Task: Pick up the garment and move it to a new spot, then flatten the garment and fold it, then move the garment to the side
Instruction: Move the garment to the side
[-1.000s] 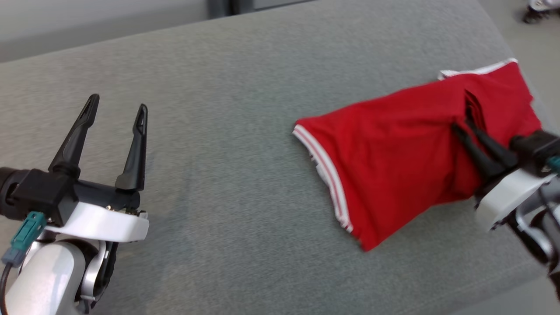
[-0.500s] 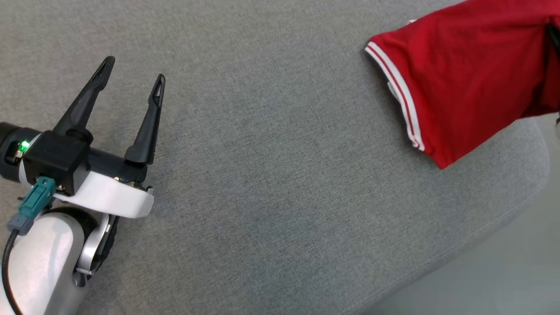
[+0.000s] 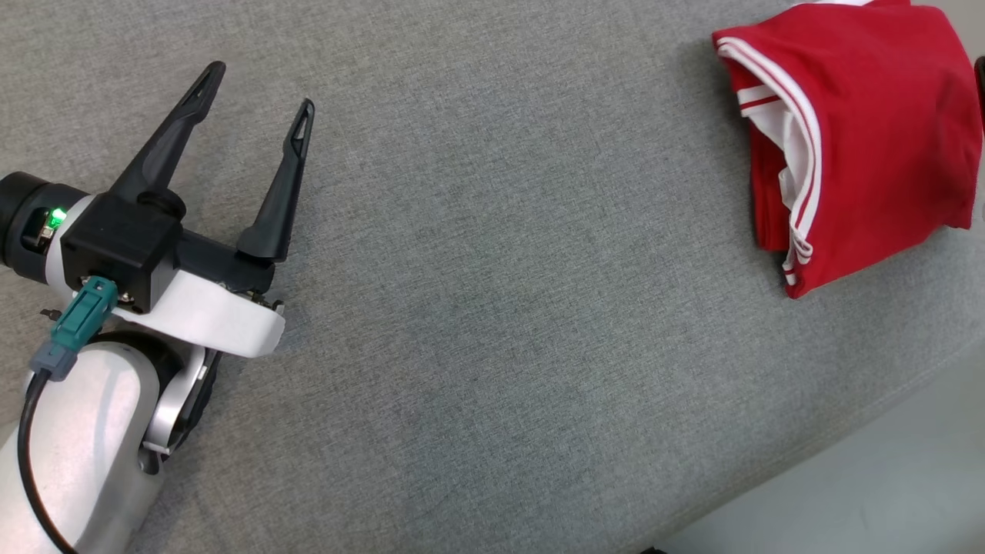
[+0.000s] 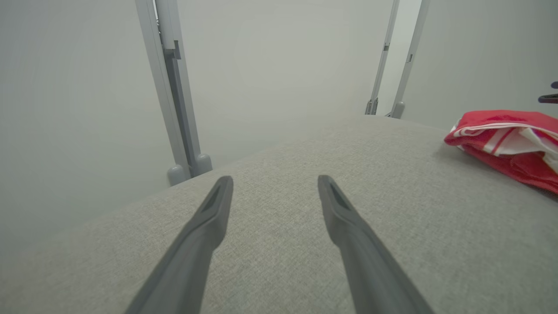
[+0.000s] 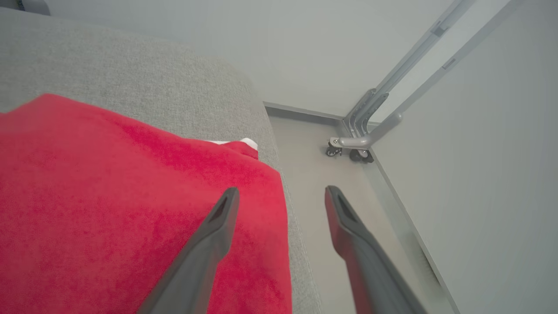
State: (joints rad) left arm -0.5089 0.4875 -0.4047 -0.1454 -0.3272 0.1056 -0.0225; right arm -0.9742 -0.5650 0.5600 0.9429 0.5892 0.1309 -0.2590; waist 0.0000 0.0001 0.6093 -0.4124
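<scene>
The red garment (image 3: 869, 131) with white-striped trim lies folded over on itself at the far right of the grey fabric surface (image 3: 492, 308), close to its edge. In the left wrist view the garment (image 4: 501, 135) sits far off to the right. My left gripper (image 3: 261, 86) is open and empty at the left, well away from it, with its fingers (image 4: 274, 181) over bare fabric. My right gripper (image 5: 282, 192) is open, hovering above the garment's (image 5: 109, 196) outer edge, with nothing between its fingers.
The padded surface drops to the pale floor (image 3: 885, 477) just beyond the garment. A metal frame on casters (image 5: 348, 152) stands on the floor near that corner. Upright grey posts (image 4: 174, 87) rise behind the surface's far side.
The head camera has shifted. My right gripper, shut on the garment before, has opened and let go. The garment now rests in a folded pile. My left gripper stays open.
</scene>
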